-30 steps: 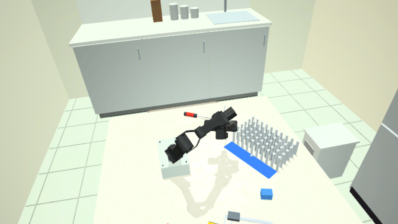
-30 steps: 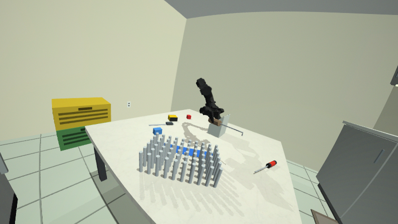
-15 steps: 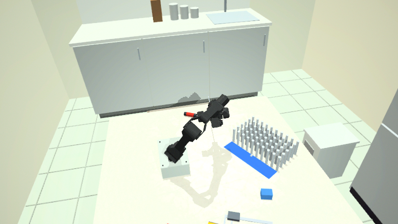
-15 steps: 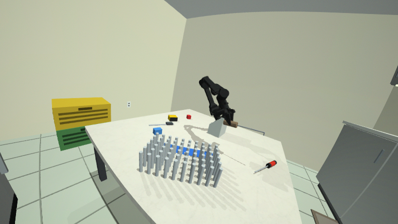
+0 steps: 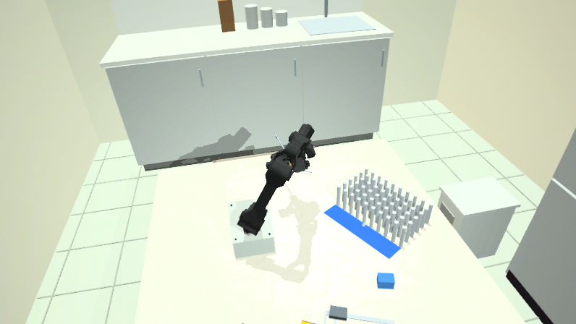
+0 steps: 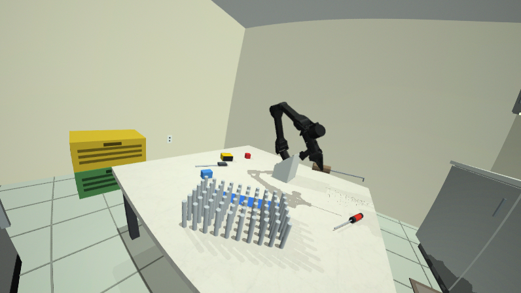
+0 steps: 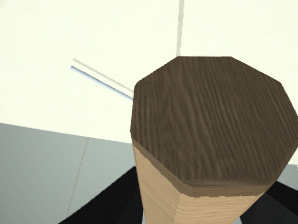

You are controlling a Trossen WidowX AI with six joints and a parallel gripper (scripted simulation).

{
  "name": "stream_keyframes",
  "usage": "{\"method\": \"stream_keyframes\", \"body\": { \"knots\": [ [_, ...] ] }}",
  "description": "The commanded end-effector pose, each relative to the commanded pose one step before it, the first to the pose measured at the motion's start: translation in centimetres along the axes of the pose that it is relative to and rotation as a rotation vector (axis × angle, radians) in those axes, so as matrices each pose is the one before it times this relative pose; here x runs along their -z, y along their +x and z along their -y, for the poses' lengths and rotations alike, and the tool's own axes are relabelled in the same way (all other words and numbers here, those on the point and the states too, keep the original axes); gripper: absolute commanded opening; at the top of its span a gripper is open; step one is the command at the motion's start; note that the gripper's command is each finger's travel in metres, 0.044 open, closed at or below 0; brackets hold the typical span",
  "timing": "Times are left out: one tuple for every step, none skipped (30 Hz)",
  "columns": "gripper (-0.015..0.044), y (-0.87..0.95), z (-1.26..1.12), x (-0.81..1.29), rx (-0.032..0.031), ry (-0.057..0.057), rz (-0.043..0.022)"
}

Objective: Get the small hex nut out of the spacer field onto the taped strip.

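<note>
The exterior and wrist views show the claw gripping the hook tool.

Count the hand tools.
3: a wooden-handled hook held at the table's far edge, a red-handled screwdriver by the spacers, a dark-handled scraper beside the yellow box. Others may be hidden.

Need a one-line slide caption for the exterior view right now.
Gripper shut on the wooden-handled hook tool, low by the table's far edge, away from the spacers and blue taped strip.
</note>
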State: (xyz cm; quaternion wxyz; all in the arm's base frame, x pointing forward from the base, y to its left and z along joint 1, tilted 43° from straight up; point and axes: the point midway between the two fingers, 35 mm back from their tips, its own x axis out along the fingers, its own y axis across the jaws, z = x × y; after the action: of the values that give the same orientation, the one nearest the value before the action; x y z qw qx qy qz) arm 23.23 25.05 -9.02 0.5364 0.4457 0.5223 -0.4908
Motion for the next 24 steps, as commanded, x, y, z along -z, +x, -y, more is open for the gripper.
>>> {"method": "stream_keyframes", "body": {
  "knots": [
    [0.0, 1.646, 1.479, 1.784, 0.04664, -0.0264, 0.00235],
    [0.0, 0.424, 0.366, 0.439, 0.01025, -0.0074, 0.00177],
    [0.0, 0.43, 0.37, 0.432, 0.01024, -0.0074, 0.00199],
    [0.0, 0.437, 0.373, 0.424, 0.01022, -0.0073, 0.0022],
    [0.0, 0.443, 0.375, 0.417, 0.01019, -0.0072, 0.00241],
    [0.0, 0.45, 0.378, 0.409, 0.01016, -0.0071, 0.00262],
    [0.0, 0.456, 0.38, 0.402, 0.01013, -0.007, 0.00284],
    [0.0, 0.463, 0.383, 0.394, 0.0101, -0.007, 0.00305],
    [0.0, 0.469, 0.385, 0.386, 0.01006, -0.0069, 0.00325],
    [0.0, 0.475, 0.387, 0.378, 0.01002, -0.0068, 0.00346],
    [0.0, 0.482, 0.388, 0.369, 0.00998, -0.0067, 0.00367],
    [0.0, 0.488, 0.39, 0.361, 0.00993, -0.0066, 0.00387],
    [0.0, 0.494, 0.391, 0.353, 0.00989, -0.0065, 0.00408],
    [0.0, 0.5, 0.392, 0.344, 0.00984, -0.0064, 0.00429],
    [0.0, 0.416, 0.323, 0.276, 0.00805, -0.0052, 0.00367],
    [0.0, 0.252, 0.193, 0.163, 0.00481, -0.0031, 0.00227],
    [0.0, 0.084, 0.064, 0.054, 0.0016, -0.001, 0.00077],
    [0.0, 0.0, 0.0, 0.0, 0.0, 0.0, 0.0],
    [0.0, 0.019, -0.005, -0.01, -0.00001, 0.0, 0.0],
    [0.0, 0.037, -0.01, -0.02, -0.00002, 0.0, 0.0],
    [0.0, 0.056, -0.016, -0.03, -0.00004, 0.0, 0.0],
    [0.0, 0.075, -0.021, -0.04, -0.00005, 0.0, 0.0],
    [0.0, 0.093, -0.025, -0.049, -0.00006, 0.0, 0.0],
    [0.0, 0.107, -0.029, -0.057, -0.00007, 0.0, 0.0]
  ]
}}
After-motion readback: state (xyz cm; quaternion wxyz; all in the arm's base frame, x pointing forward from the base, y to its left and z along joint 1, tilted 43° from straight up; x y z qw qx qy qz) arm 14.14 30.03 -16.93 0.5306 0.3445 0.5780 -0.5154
